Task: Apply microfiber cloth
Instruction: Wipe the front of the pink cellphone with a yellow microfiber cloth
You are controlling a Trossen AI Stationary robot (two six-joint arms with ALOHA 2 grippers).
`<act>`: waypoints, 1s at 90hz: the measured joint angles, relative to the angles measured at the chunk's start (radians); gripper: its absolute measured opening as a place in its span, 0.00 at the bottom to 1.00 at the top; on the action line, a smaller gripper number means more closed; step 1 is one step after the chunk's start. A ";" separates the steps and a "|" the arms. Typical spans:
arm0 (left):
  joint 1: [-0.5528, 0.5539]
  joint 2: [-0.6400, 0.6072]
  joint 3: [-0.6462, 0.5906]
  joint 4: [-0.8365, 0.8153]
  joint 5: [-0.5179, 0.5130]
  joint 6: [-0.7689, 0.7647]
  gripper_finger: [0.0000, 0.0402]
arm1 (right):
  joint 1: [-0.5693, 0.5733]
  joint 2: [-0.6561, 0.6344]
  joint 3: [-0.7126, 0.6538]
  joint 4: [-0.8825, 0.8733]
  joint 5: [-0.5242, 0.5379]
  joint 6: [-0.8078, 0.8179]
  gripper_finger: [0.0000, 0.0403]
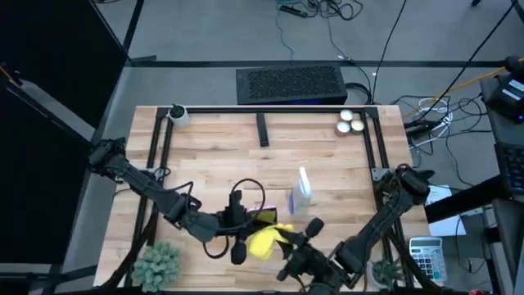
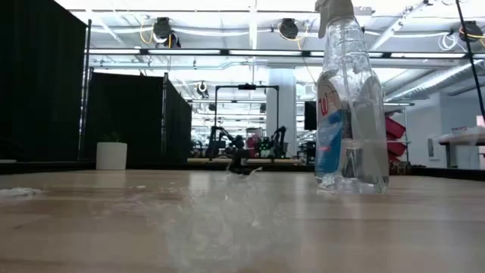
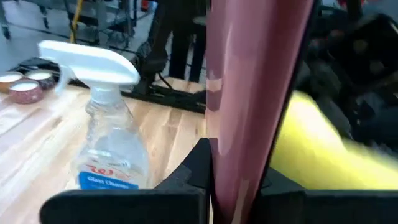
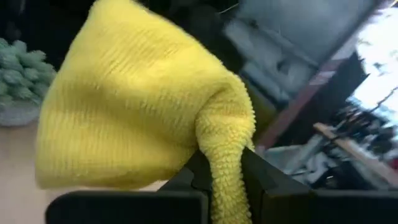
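Near the table's front edge, my right gripper [image 1: 288, 238] [image 4: 224, 177] is shut on the bright yellow microfiber cloth [image 1: 264, 243] [image 4: 130, 106], which is bunched up and held above the wood. Just to its left, my left gripper [image 1: 248, 220] [image 3: 235, 183] is shut on a flat glossy phone [image 1: 265, 217] [image 3: 255, 81]. The phone looks dark from above and pinkish in the left wrist view. There the cloth [image 3: 317, 143] shows right beside the phone; whether they touch, I cannot tell. My left gripper pinches the phone between its two fingers at one end [image 3: 233, 171]. The phone stands on edge and runs straight out beyond the fingers, clear of the table. My right gripper pinches a bunched fold of the cloth [image 4: 225, 155], several layers thick, between its two fingers. The rest of the cloth balloons out beyond the fingers, lifted clear of the table.
A clear spray bottle with a blue label [image 1: 301, 194] [image 2: 350, 106] [image 3: 112, 143] stands upright just behind the grippers. Green plants sit at the front left [image 1: 155, 264] and front right [image 1: 385, 270]. Small round tins [image 1: 350, 121], a white cup [image 1: 177, 115] and a black bar [image 1: 263, 129] lie farther back.
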 joint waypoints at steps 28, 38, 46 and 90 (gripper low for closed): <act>-0.003 0.000 -0.001 0.005 0.019 0.000 0.02 | 0.026 -0.011 0.000 0.037 -0.092 0.024 0.04; 0.002 0.000 -0.003 0.009 0.001 0.003 0.02 | -0.008 -0.003 0.000 0.072 -0.198 0.026 0.04; 0.003 0.000 -0.004 0.009 -0.017 0.004 0.02 | -0.037 -0.001 0.001 0.080 -0.212 0.027 0.04; 0.012 0.006 -0.005 0.078 -0.132 0.027 0.02 | -0.118 0.010 0.001 0.207 -0.325 -0.051 0.04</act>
